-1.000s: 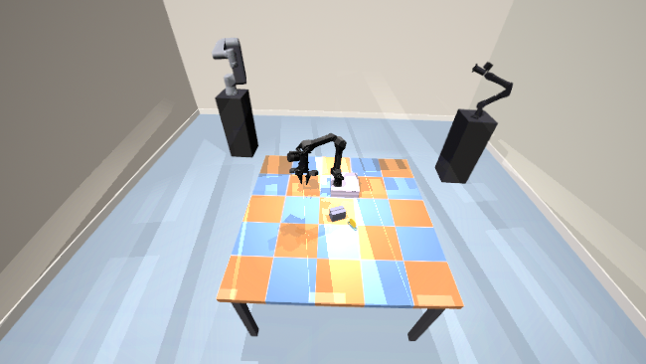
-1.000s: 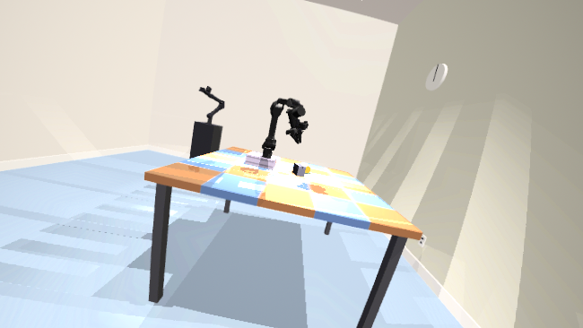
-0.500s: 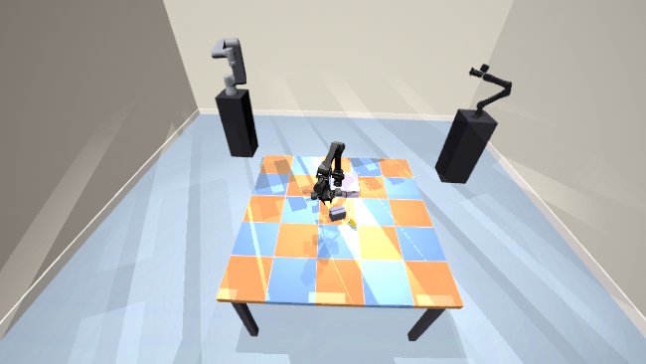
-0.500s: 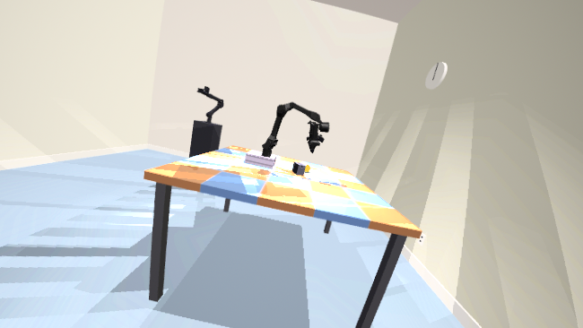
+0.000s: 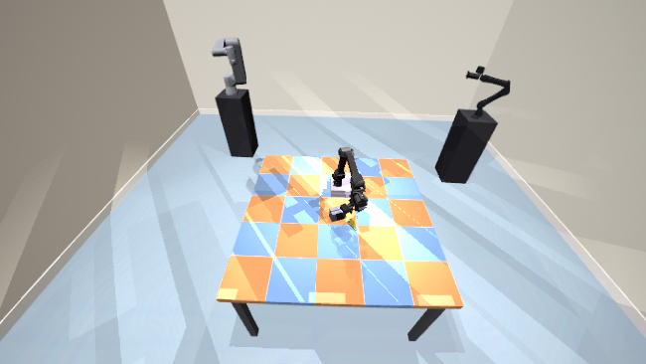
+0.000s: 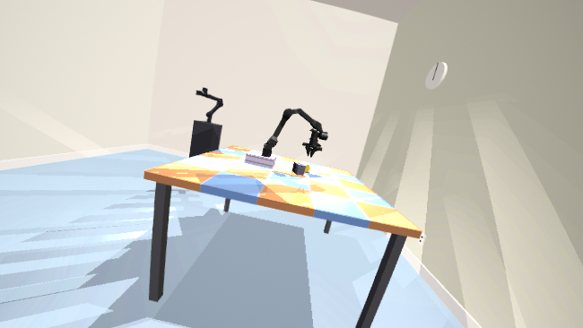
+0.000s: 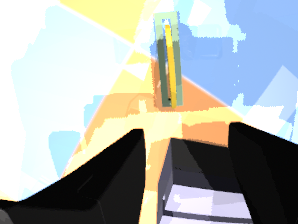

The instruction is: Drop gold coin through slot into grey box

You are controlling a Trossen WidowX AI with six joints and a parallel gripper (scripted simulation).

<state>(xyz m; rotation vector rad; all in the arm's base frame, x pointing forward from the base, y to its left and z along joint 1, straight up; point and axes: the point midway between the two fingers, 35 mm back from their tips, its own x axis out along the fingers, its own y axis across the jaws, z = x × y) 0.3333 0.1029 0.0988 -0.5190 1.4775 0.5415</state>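
Note:
The gold coin (image 5: pixel 351 222) (image 6: pixel 308 168) (image 7: pixel 171 65) stands on edge in the shallow green holder (image 7: pixel 162 75). In the wrist view it shows nearly edge-on, as a thin yellow strip. The grey box (image 5: pixel 337 214) (image 6: pixel 299 168) (image 7: pixel 200 174) stands close beside the holder. In the wrist view its pale lid is cut off by the bottom edge and partly hidden by the right finger. My gripper (image 6: pixel 310 155) (image 7: pixel 186 128) is part open and empty, pointing down, well above the table. The coin and holder lie ahead of the fingertips in the wrist view, and the box shows between the fingers.
The checkered table (image 5: pixel 295 241) (image 6: pixel 229 184) carries my arm's base and a pale block (image 5: pixel 340 187) (image 6: pixel 260 159) beside it. Two other arms stand on dark pedestals (image 5: pixel 238 124) (image 5: pixel 466 146) behind the table, away from it.

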